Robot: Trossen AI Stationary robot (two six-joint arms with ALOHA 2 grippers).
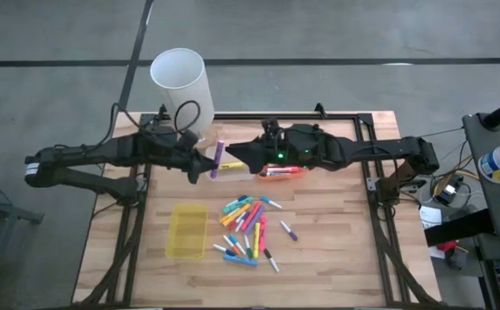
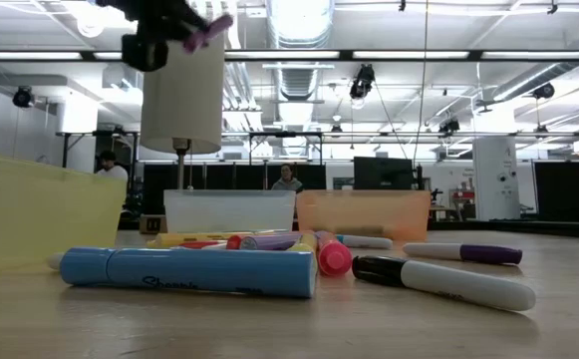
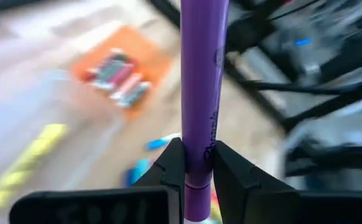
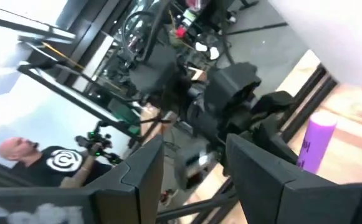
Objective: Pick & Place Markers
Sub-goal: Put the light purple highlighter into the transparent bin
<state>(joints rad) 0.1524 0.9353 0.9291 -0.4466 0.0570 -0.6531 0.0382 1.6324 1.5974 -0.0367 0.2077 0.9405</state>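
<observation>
My left gripper is shut on a purple marker, high above the table's far middle; the low view shows this gripper at the top left. My right gripper stands open just to the right of it, facing the purple marker with nothing between its fingers. Several markers of mixed colours lie in a loose pile on the wooden table's middle. More markers lie in an orange tray under my right arm. My left gripper pinches the purple marker between its two fingers near one end, by the cap seam. The fingers come roughly level from the table's left and lie across the marker. The marker is lifted clear of the table, and most of its length sticks out beyond the fingers.
A white cylinder stands at the table's far edge, close behind my left gripper. A yellow tray lies left of the pile. A clear tray holds a yellow marker. Bare wood lies to the near right.
</observation>
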